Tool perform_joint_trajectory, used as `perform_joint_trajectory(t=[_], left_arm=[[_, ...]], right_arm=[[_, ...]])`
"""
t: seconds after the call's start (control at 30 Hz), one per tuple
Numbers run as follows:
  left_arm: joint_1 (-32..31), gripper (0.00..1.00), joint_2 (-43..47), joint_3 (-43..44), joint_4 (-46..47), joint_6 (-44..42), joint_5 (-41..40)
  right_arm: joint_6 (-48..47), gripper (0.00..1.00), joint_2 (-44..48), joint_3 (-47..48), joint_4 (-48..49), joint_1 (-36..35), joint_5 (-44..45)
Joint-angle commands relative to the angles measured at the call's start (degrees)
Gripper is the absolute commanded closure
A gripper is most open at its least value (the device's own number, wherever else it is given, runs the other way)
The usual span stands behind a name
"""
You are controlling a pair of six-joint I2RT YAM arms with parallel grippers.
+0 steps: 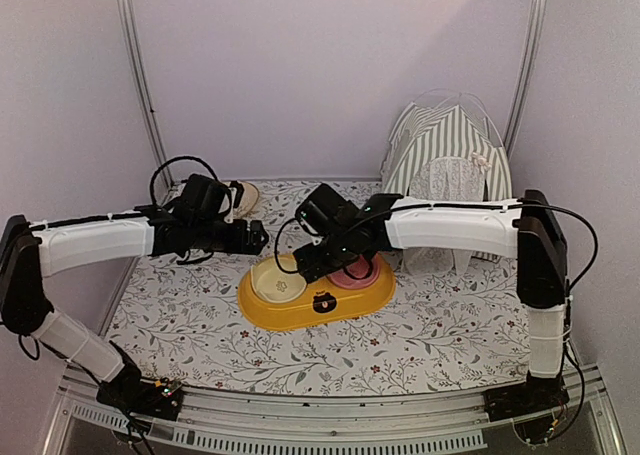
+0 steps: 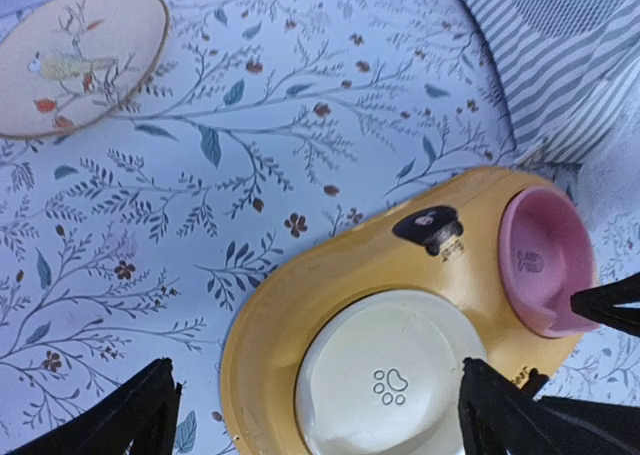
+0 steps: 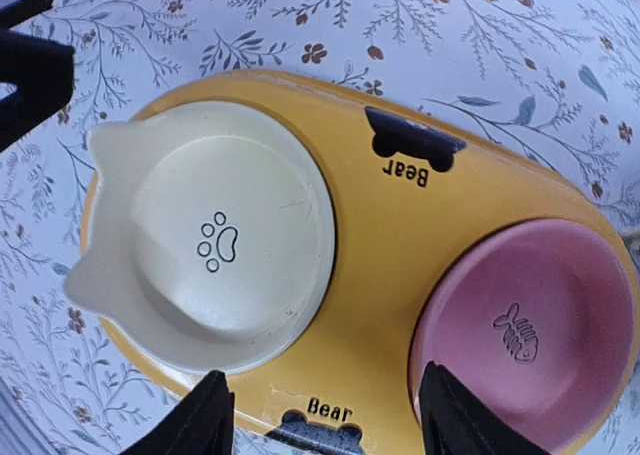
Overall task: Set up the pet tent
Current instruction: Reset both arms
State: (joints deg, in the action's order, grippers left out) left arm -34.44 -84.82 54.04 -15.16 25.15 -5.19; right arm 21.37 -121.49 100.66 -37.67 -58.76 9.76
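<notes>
The pet tent, green-and-white striped with a white mesh panel, stands upright at the back right of the table. Its striped fabric also shows at the top right of the left wrist view. Neither gripper touches it. My left gripper hovers open at the left end of a yellow feeder tray. In its own view the left gripper has its jaws wide above the cream bowl, holding nothing. My right gripper hangs open over the tray between the two bowls. In its wrist view the right gripper is empty.
The yellow tray holds a cream paw-print bowl and a pink fish-print bowl. A round embroidered hoop lies at the back left. A floral cloth covers the table.
</notes>
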Motion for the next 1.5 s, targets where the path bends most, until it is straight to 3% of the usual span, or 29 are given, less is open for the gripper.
perform_joint_trajectory(t=[0.0,0.07,0.33,0.53,0.63,0.8,0.97,1.03,1.1,1.13,1.2,1.23,1.33,1.4,1.47], left_arm=[[0.5,0.01,9.1,-2.8,9.2,-0.1,-3.2],[1.1,0.01,13.0,-4.4,11.3,-0.4,-4.1],[6.1,0.01,26.3,-11.8,14.9,-2.5,-6.1],[15.3,0.01,33.1,-19.6,18.5,-1.0,-1.6],[17.9,0.01,33.8,-23.7,23.2,-3.2,-3.8],[25.0,0.01,31.9,-32.9,37.5,-5.9,-2.6],[30.0,0.01,27.6,-39.1,52.9,-10.1,-5.2],[31.1,0.01,25.0,-38.4,56.0,-14.7,-6.2],[31.2,0.01,22.7,-38.3,59.3,-19.6,-9.5],[31.2,0.01,21.7,-39.4,62.4,-20.6,-12.6],[31.8,0.01,18.9,-42.9,74.1,-23.0,-15.6],[32.3,0.01,17.1,-44.3,78.2,-24.0,-15.6],[34.2,0.01,9.7,-45.5,86.6,-23.8,-11.7],[34.2,0.01,7.6,-44.9,87.0,-22.5,-8.3],[34.0,0.01,3.3,-46.7,94.9,-22.9,-7.0]], right_arm=[[-2.8,0.15,14.8,-9.8,14.8,1.2,4.9],[-4.7,0.02,20.9,-16.7,20.5,2.5,5.8],[-7.7,0.01,48.9,-46.0,36.0,14.7,7.5],[-8.6,0.01,68.2,-67.2,46.0,35.3,4.4],[-12.2,0.01,72.1,-79.9,61.2,46.5,2.9],[-15.1,0.01,63.4,-91.9,89.5,56.5,1.9],[-22.6,0.01,45.0,-93.2,112.3,57.6,-0.5],[-20.3,0.01,40.3,-91.7,113.3,59.0,-3.3],[-19.6,0.01,32.4,-93.4,125.7,59.1,-4.4],[-20.5,0.01,32.9,-93.7,126.7,59.1,-5.9],[-20.4,0.01,34.7,-90.5,116.3,59.1,-6.8],[-20.7,0.01,33.6,-89.7,117.1,59.0,-8.1],[-22.0,0.01,33.8,-87.6,112.8,59.1,-7.0],[-22.1,0.01,33.6,-86.6,111.0,59.1,-7.1],[-22.0,0.01,33.7,-86.5,111.0,59.0,-7.3]])
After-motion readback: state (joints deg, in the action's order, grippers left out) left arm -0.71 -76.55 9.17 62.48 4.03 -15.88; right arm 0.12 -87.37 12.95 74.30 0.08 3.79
